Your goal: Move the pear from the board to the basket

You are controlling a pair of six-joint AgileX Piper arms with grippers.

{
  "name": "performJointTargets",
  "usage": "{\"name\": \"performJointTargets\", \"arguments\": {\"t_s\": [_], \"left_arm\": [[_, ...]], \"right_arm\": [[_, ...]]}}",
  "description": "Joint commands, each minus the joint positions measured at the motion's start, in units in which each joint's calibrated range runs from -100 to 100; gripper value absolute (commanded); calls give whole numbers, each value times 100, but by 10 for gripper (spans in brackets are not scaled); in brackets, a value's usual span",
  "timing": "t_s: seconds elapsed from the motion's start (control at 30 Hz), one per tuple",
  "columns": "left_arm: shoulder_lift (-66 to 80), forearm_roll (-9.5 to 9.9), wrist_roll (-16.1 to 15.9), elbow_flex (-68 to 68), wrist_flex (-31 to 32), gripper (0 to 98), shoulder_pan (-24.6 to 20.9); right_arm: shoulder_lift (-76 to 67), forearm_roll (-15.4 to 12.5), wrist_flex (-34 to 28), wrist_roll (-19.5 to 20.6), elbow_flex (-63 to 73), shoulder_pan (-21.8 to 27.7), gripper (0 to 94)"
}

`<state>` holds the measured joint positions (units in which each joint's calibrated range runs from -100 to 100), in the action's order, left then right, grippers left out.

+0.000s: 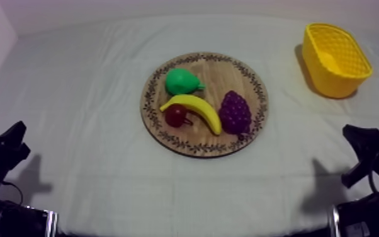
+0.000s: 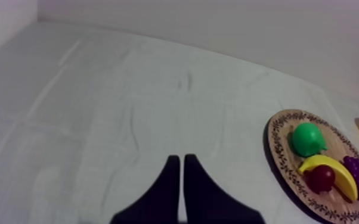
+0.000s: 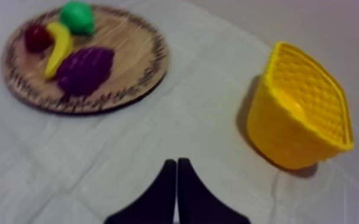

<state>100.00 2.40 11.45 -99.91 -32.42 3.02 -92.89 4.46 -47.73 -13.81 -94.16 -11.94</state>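
A green pear (image 1: 182, 81) lies on the far left part of the round wooden board (image 1: 242, 70) in the middle of the table. The pear (image 2: 308, 139) and the pear (image 3: 77, 16) also show from both wrists. The yellow basket (image 1: 335, 60) stands at the far right; the basket (image 3: 301, 116) looks empty. My left gripper (image 1: 14, 140) rests low at the left, well away from the board, and my left gripper (image 2: 179, 162) is shut on nothing over bare cloth. My right gripper (image 1: 356, 135) is raised at the right, and my right gripper (image 3: 176, 164) is shut on nothing between board and basket.
On the board beside the pear lie a banana (image 1: 196, 109), a small red fruit (image 1: 176, 115) and a bunch of purple grapes (image 1: 235, 111). Grey-white cloth covers the table (image 1: 91, 94).
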Motion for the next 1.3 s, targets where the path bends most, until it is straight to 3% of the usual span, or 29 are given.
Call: {"name": "performJointTargets", "arguments": {"t_s": [0.0, 0.17, 0.3, 0.5, 0.97, 1.27], "left_arm": [[0, 2, 0, 2, 0, 1, -1], [0, 2, 0, 2, 0, 1, -1], [0, 2, 0, 2, 0, 1, -1], [0, 2, 0, 2, 0, 1, -1], [0, 2, 0, 2, 0, 1, -1], [0, 2, 0, 2, 0, 1, -1]], "right_arm": [[534, 396, -105, 482, 198, -575, 4], [1891, 856, -591, 896, 1405, -1069, 5], [3104, 938, -1218, 883, 2787, -1267, 5], [4813, 515, -2112, 176, 4819, -1292, 4], [8376, -415, -3785, -1023, 9014, -1245, 23], [10385, -406, -4384, -1090, 10900, -1498, 36]]}}
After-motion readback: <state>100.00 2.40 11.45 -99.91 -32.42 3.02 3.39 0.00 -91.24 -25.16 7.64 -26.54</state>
